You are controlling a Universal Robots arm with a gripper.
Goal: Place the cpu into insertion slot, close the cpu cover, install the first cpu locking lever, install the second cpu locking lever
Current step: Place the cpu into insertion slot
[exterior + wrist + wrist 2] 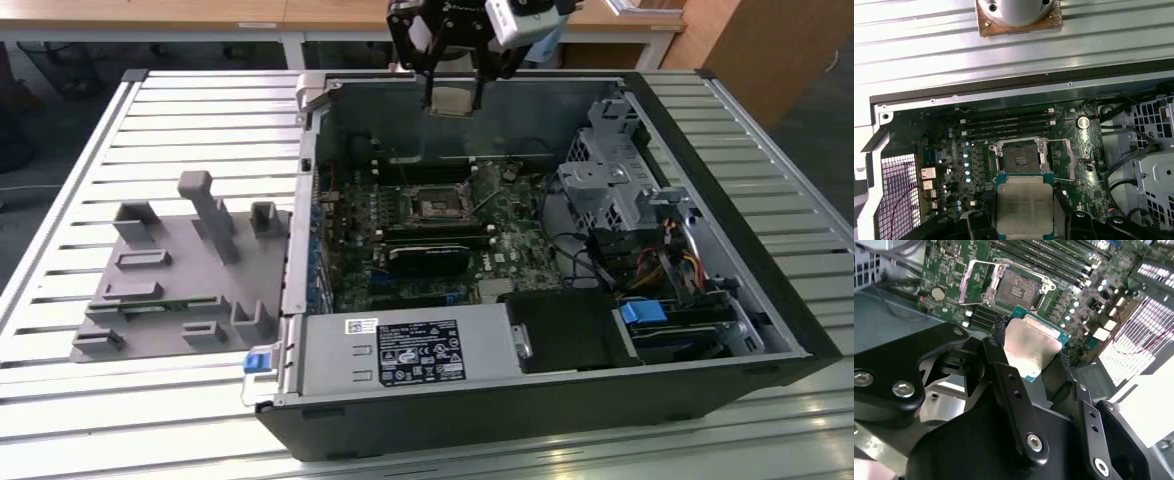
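My gripper (pixel 451 98) hangs above the back of the open computer case, shut on the cpu (pixel 1031 347), a flat square chip with a silvery-beige top held by its two opposite edges. In the first wrist view the cpu (pixel 1024 202) sits between the fingers (pixel 976 220), apart from and above the insertion slot (pixel 1021 157). That slot (pixel 1016 290) is a black square socket lying bare on the green motherboard, seen in the exterior view as the insertion slot (pixel 434 203). The cpu cover (pixel 1061 160) is swung open beside the socket, and in the second wrist view the cpu cover (pixel 974 282) stands tilted up.
A long black card (pixel 427 258) lies in front of the socket, with memory slots (pixel 1004 125) behind it. The power supply (pixel 400 350) fills the case's front, and a drive cage (pixel 614 190) with cables stands at the exterior view's right. A grey fixture (pixel 174 270) rests on the slatted table.
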